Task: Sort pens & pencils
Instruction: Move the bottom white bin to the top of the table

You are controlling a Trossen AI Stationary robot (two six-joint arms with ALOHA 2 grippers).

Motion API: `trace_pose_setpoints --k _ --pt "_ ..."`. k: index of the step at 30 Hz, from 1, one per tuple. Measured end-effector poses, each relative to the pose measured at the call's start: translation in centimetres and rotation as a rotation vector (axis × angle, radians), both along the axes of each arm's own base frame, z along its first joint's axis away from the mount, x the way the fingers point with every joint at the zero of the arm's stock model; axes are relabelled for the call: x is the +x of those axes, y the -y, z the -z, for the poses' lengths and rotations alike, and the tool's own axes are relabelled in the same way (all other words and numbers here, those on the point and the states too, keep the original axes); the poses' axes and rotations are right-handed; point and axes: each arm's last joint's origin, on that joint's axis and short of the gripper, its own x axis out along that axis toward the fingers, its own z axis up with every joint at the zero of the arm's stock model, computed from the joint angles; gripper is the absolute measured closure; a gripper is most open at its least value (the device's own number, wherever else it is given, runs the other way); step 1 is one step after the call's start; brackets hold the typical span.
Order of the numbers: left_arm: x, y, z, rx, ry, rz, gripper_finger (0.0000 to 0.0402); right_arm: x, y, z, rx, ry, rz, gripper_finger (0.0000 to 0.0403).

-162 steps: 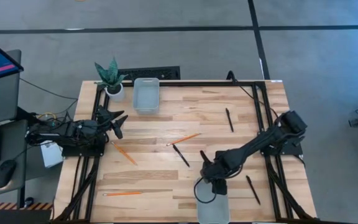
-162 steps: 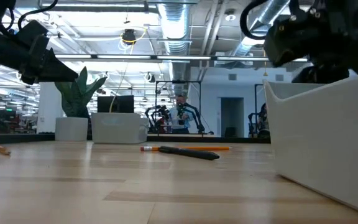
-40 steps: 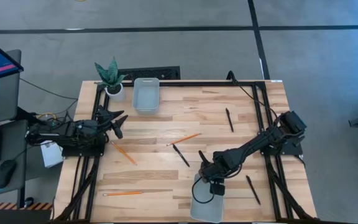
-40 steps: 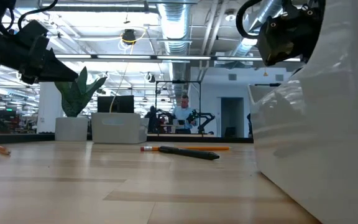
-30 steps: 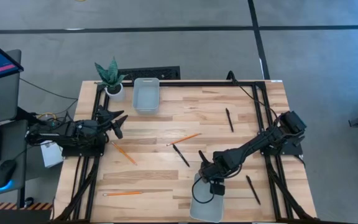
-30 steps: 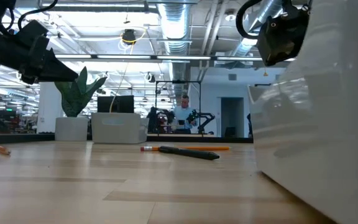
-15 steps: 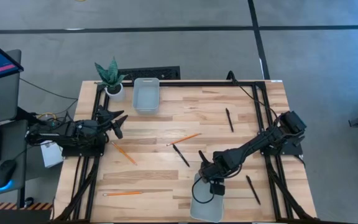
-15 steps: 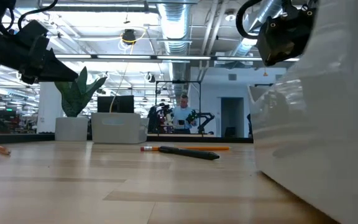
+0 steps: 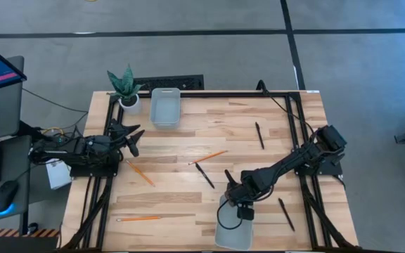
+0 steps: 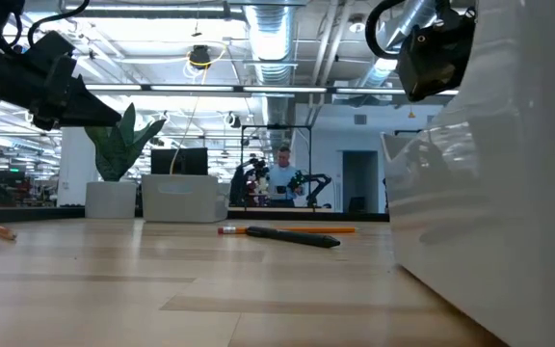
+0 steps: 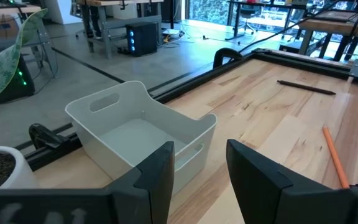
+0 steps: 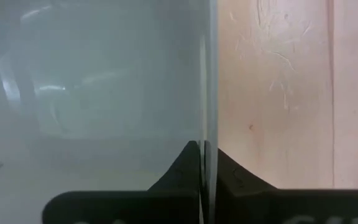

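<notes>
Pens [image 9: 204, 176] & pencils [image 9: 207, 157] flat, scattered, axes all different.

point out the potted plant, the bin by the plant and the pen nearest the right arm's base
potted plant [image 9: 124, 86], high view, on its leaves
bin by the plant [image 9: 165, 107], high view, on its bare floor
pen nearest the right arm's base [image 9: 286, 214], high view, mid-shaft

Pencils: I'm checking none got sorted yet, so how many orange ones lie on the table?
3. One at mid-table, one near the left arm, one at the near-left edge. None seems hidden.
</notes>
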Motion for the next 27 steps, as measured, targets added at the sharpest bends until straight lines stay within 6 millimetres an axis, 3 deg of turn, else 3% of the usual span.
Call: trace_pose_setpoints --k 9,22,27 --pt "0.0 0.0 -0.01 0.0 0.0 0.0 0.0265 0.29 0.14 -0.03 0.006 0.019 0.008 0.0329" --pt "-0.02 0.0 0.04 0.0 -0.005 0.0 0.0265 0.86 0.38 -0.11 0.025 0.056 0.022 0.0329" --pt "-0.02 0.0 0.05 0.0 -0.006 0.0 0.0265 0.85 0.39 -0.11 0.024 0.056 0.022 0.035"
